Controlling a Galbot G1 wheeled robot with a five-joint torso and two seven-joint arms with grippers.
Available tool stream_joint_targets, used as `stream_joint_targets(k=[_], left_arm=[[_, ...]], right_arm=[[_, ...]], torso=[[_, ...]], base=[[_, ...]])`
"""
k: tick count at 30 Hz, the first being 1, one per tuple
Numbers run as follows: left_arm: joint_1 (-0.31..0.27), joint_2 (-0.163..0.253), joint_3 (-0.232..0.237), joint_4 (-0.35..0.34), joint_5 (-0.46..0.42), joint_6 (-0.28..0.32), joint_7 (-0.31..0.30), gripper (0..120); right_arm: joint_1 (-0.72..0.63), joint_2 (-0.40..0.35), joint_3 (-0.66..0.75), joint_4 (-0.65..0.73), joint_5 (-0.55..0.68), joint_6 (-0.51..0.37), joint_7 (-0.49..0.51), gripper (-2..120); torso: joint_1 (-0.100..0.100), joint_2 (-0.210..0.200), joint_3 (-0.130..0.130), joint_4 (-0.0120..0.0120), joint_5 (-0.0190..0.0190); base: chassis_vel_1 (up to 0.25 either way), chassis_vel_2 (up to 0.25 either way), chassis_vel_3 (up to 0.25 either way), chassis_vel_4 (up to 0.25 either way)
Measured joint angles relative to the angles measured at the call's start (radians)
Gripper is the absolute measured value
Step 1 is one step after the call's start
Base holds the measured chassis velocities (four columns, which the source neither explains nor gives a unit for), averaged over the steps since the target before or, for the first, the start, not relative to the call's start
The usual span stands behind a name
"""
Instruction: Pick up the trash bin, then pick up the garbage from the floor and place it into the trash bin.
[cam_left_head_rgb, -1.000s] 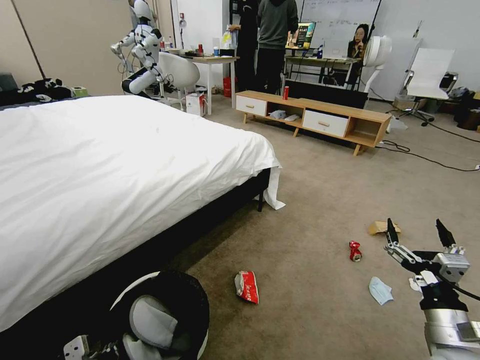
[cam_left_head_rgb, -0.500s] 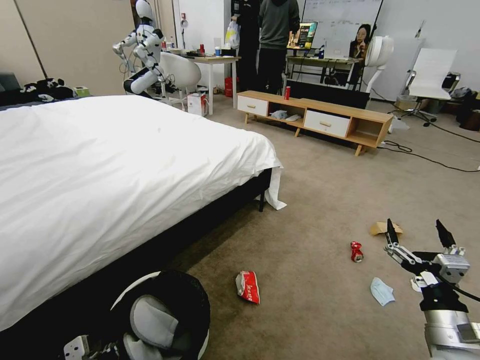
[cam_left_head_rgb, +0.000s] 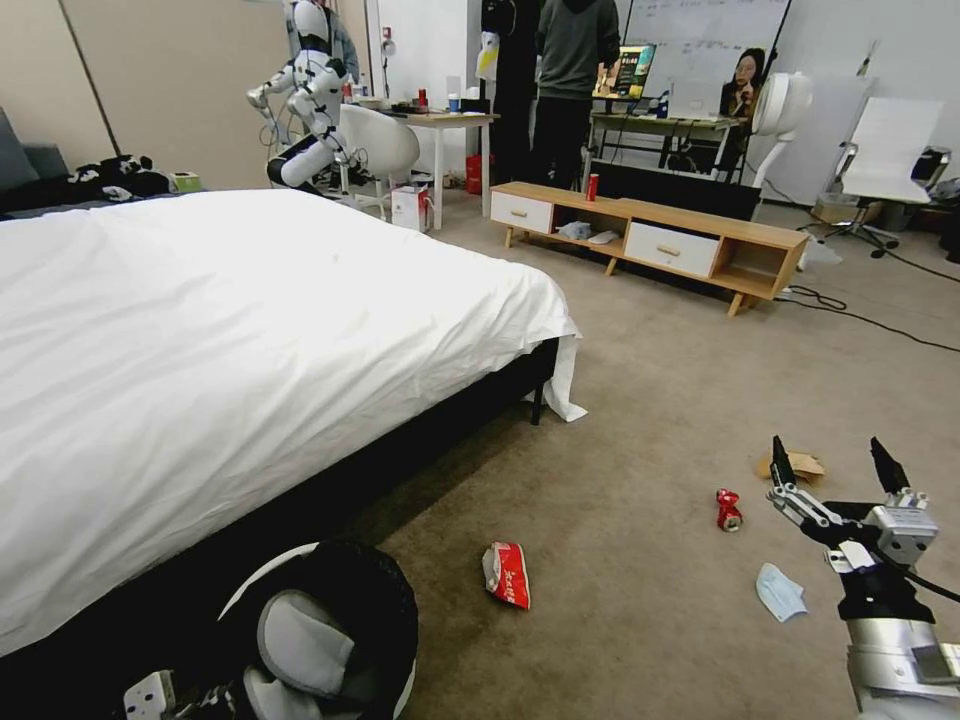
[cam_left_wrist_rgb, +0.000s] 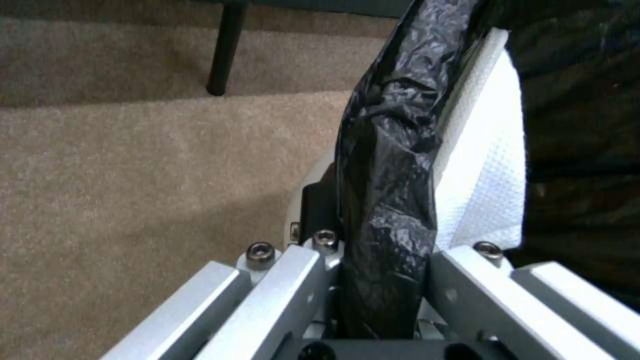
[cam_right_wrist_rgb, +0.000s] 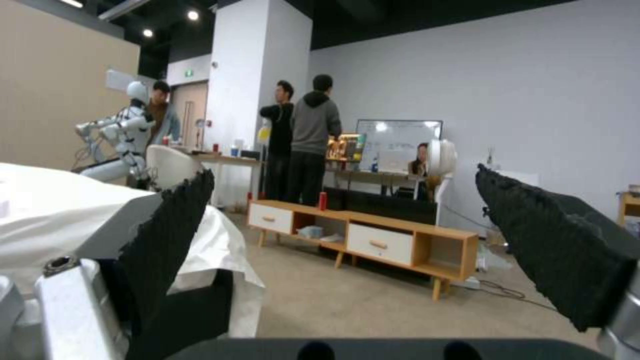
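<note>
Clamped on the bag-lined rim of the trash bin (cam_left_head_rgb: 330, 620), our left gripper (cam_left_wrist_rgb: 380, 280) holds it low beside the bed (cam_left_head_rgb: 250, 330), while our right gripper (cam_left_head_rgb: 835, 468) hangs spread above the carpet. Our view has swung since a second ago, sliding the red-white wrapper (cam_left_head_rgb: 508, 574), blue mask (cam_left_head_rgb: 780, 591), crushed can (cam_left_head_rgb: 729, 509) and paper bag (cam_left_head_rgb: 792, 466) sideways, so we judge the base is turning away from them. Beyond lies open carpet up to the low cabinet (cam_left_head_rgb: 660, 240).

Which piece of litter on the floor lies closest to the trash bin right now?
The red-white crumpled wrapper, just beside the trash bin. The crushed red can, blue face mask and brown paper bag lie farther off, near the right gripper.
</note>
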Motion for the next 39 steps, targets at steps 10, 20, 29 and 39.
stream_joint_targets(k=[10,20,29,39], left_arm=[[0.001,0.000,0.001,0.000,0.000,0.000,-0.001,1],[0.002,-0.003,0.006,-0.001,0.008,0.000,-0.002,1],[0.000,-0.001,0.006,0.003,0.008,0.000,-0.002,1],[-0.002,0.003,0.005,0.008,0.006,0.000,-0.003,1]], right_arm=[[-0.002,0.000,0.002,0.001,0.000,0.000,0.000,100],[-0.002,0.000,0.001,-0.001,0.000,0.000,0.000,100],[0.002,0.000,0.001,-0.006,-0.001,0.000,0.002,100],[0.000,0.004,0.002,-0.006,-0.017,-0.006,-0.012,100]], torso=[[0.000,0.000,0.000,0.0001,0.0000],[0.000,0.000,0.000,0.0000,0.0000],[0.000,0.000,0.000,0.0000,0.0000],[0.000,0.000,0.000,0.0000,0.0000]], base=[[0.000,0.000,0.000,0.000],[0.000,0.000,0.000,0.000],[0.000,0.000,0.000,0.000],[0.000,0.000,0.000,0.000]])
